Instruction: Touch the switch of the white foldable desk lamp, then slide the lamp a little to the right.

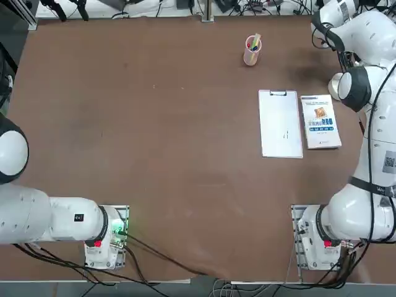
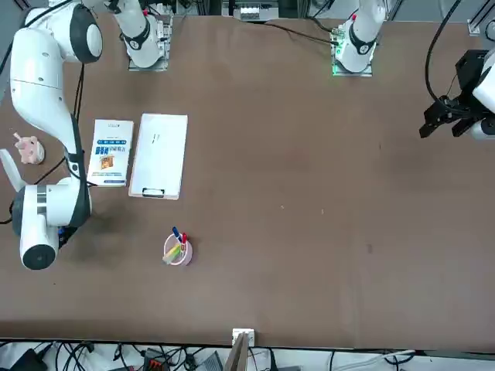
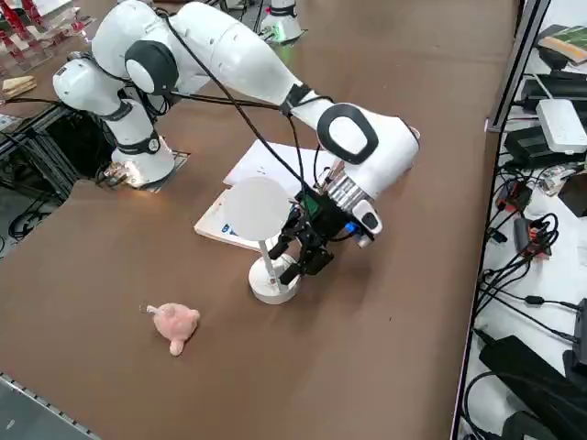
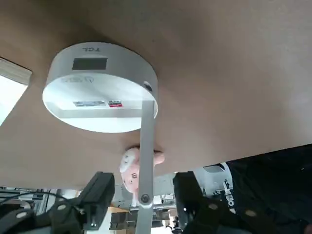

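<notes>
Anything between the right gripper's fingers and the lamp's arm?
Right wrist view: nothing between the open right gripper and the lamp's arm; the arm stands between the fingers, with bare gaps either side.

White lamp (image 3: 274,279), upright, head (image 3: 257,208) raised

On the brown bench (image 3: 367,367), the white lamp (image 3: 272,280) stands upright on its round foot, with the right arm's black claw (image 3: 292,268) close by it, white flat things (image 3: 223,222) lying behind it, and a little pink toy (image 3: 174,324) sitting well apart from it.
</notes>
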You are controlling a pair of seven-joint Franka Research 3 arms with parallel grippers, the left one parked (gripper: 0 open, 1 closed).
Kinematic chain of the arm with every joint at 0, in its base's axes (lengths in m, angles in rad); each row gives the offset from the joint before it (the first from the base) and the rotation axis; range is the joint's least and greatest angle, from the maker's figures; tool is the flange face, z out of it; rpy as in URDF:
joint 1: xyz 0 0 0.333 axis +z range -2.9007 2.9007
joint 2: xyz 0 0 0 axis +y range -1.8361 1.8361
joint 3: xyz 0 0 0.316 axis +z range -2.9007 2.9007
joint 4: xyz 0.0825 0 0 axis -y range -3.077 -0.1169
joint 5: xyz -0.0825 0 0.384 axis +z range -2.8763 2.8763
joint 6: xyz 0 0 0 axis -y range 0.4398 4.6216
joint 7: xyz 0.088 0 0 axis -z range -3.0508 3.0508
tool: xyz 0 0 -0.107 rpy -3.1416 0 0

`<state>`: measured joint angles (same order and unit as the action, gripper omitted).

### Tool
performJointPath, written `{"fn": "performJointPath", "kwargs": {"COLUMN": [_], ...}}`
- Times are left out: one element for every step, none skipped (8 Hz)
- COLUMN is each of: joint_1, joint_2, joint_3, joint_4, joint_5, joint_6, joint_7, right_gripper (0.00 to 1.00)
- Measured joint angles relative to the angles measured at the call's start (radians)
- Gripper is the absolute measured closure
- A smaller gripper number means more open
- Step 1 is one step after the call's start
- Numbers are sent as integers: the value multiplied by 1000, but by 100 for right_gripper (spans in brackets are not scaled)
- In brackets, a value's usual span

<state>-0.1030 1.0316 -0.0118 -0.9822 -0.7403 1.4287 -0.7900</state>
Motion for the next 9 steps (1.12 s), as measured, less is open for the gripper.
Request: {"fn": "performJointPath", "kwargs": {"joint_1": [2,4,11,20,28,35,45,58,72], "joint_2": [0,0,0,-1,-4,-7,-15,-30,-52], "joint_3": [3,6,10,11,11,12,12,12,13], "joint_4": [2,5,9,15,19,26,32,36,40], "joint_5": [0,0,0,0,0,0,0,0,1], "joint_6": [-2,-4,-4,-4,-5,-5,-5,-8,-10], "joint_7": [0,0,0,-4,-12,-18,-21,-22,-26], "right_gripper": [22,17,13,7,4,3,1,0,0]}}
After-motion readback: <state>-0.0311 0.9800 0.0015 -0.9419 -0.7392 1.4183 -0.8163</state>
